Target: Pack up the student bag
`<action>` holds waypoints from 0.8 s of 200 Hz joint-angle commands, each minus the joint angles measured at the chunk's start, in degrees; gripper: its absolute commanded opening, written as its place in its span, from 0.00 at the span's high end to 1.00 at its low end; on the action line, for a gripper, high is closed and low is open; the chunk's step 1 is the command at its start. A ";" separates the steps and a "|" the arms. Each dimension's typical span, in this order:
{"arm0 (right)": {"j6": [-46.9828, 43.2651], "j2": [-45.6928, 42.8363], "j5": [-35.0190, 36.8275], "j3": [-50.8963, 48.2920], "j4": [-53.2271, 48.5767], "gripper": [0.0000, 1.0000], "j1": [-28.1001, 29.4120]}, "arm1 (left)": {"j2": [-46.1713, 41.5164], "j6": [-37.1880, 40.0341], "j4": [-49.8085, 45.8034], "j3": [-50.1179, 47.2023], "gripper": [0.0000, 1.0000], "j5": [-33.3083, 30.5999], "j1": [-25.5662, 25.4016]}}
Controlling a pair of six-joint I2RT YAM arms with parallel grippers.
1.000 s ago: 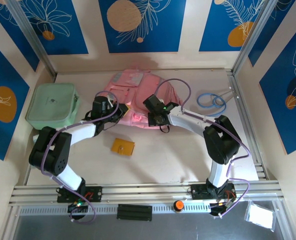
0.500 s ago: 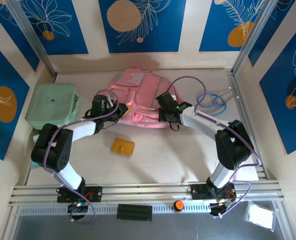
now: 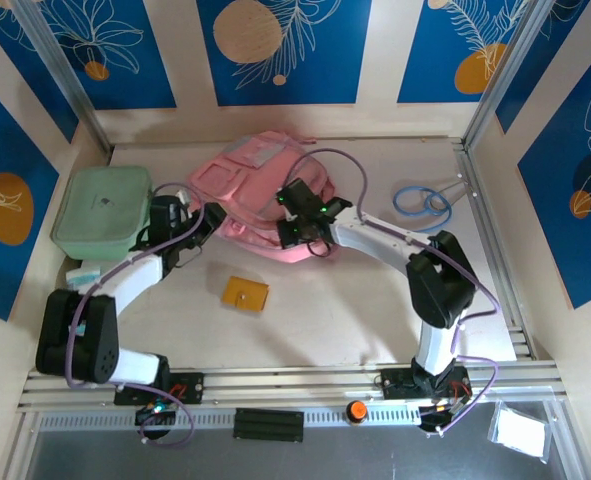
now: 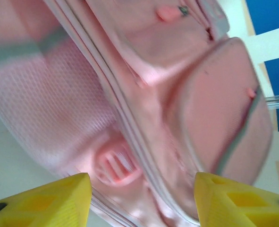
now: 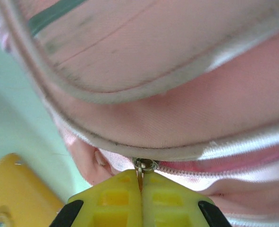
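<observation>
Student bag (image 3: 250,180), zip pull (image 5: 144,165) pinched by right tool (image 5: 140,182), lies near mint case (image 3: 100,210).

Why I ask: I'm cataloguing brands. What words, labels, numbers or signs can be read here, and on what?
Nothing reads as text.
Mint green case: small dark mark on the lid, too small to read.
Yellow card: tiny dark spot, too small to read.
Student bag: no lettering visible; left wrist view blurred.
Zip pull in the right pincer: bare metal, no legible stamp.
</observation>
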 commanded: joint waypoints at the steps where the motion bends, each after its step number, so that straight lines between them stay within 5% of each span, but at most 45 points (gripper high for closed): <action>1: -1.02 2.48 -6.41 5.67 3.16 1.00 2.23 | -1.65 -3.30 -0.55 -3.07 0.41 0.96 -0.31; 50: 0.19 6.10 -8.74 10.38 2.89 1.00 4.64 | 0.51 -10.51 8.61 -5.42 0.47 4.13 -2.31; 93: 0.63 6.11 -8.94 10.25 2.90 1.00 5.23 | 3.24 -9.88 8.46 -3.64 0.64 1.49 -3.84; 160: 0.02 5.90 -8.39 8.96 2.72 1.00 5.49 | 6.26 -8.91 9.12 -0.29 0.69 0.58 -5.01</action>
